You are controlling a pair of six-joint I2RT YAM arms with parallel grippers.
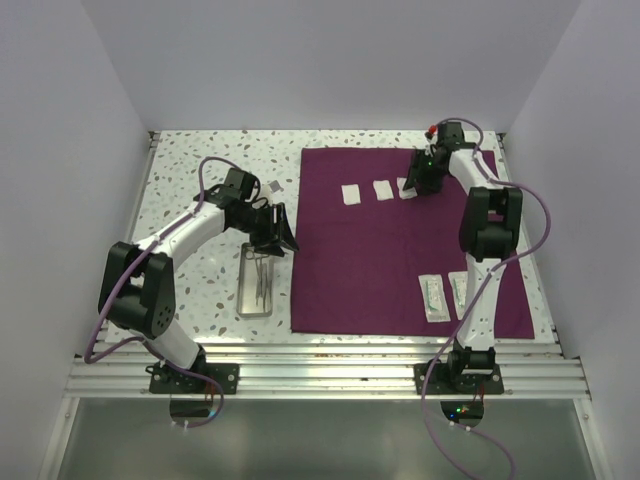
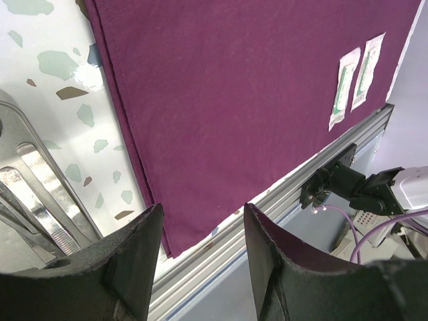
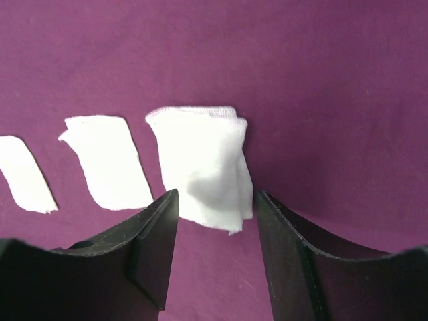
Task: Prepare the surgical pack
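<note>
Closest to the right wrist lens, the dark fingers [image 3: 147, 247] of the right gripper [image 3: 215, 197] stand spread apart, with nothing clamped between them. A white gauze square [image 3: 200, 154] lies in the gap, slightly rumpled and folded over at its right edge. Whether the tips touch it cannot be told. Two more gauze squares [image 3: 107, 160] lie flat in a row to its left, each apart from the next.

All three rest near the far edge of the purple cloth [image 1: 380, 260], which is spread flat over the right half of the tabletop [image 1: 200, 160]. From above, the right gripper [image 1: 416, 183] hangs over the rightmost square of the row. Two sealed white packets [image 1: 434, 298] lie side by side on the cloth near its front right corner.

Just off the cloth's left edge sits the steel tray [image 1: 258, 285], on the bare speckled tabletop, with thin metal instruments [image 1: 262, 282] lying lengthwise in it. The left gripper [image 1: 282, 238] hovers over the far end of the tray, by the cloth's edge. In the left wrist view its fingers [image 2: 134, 261] are parted and hold nothing, the instruments [image 2: 40, 194] show at the left, and the cloth's front corner reaches the aluminium rail [image 2: 267, 221] at the tabletop's near edge.
</note>
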